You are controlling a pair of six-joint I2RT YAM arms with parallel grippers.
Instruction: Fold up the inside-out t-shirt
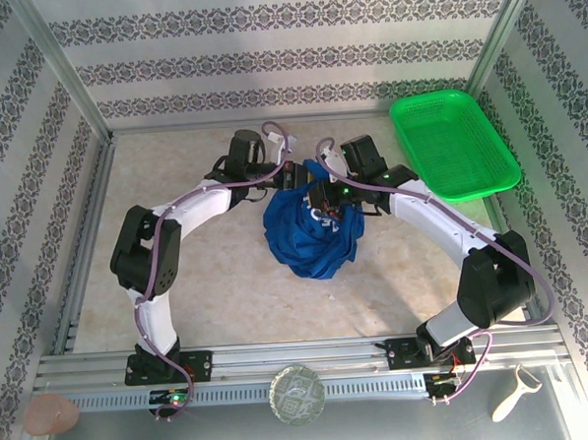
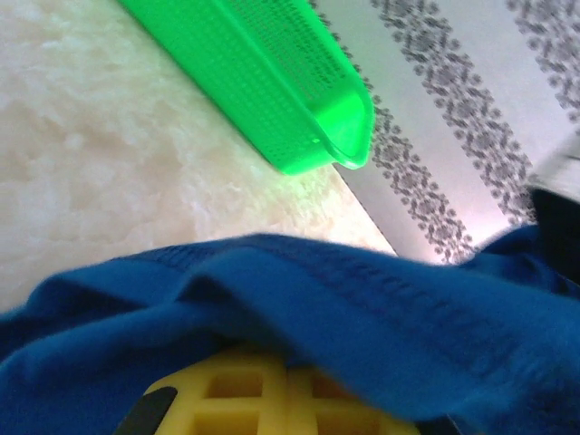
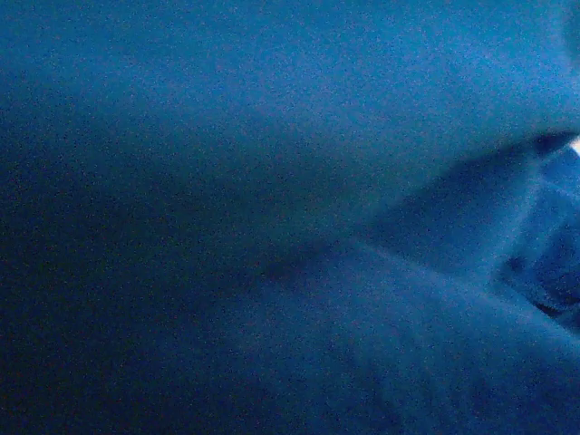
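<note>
**Robot body.** The left arm [image 1: 190, 204] and right arm [image 1: 440, 220] each had curved white link shells between bulky black joint housings [image 1: 143, 250] and ended in a black base [image 1: 167, 366]. A grey-violet cable [image 1: 274, 125] ran along each arm. Small green lamps [image 1: 344, 190] glowed on the bodies. The left finger [image 2: 258, 401] was yellow moulded plastic with a square grid and a black patch.

Counts from the top view:
- 1 blue t-shirt [image 1: 310, 241], centre.
- 1 green mesh basket [image 1: 453, 143], upper right.
- 2 robot arms: left arm [image 1: 190, 208] and right arm [image 1: 442, 222].
- Bottom edge: 1 pink lump [image 1: 51, 414] lower left, 1 round patterned disc [image 1: 297, 394] bottom centre, 1 white peeler [image 1: 510, 396] lower right.
</note>
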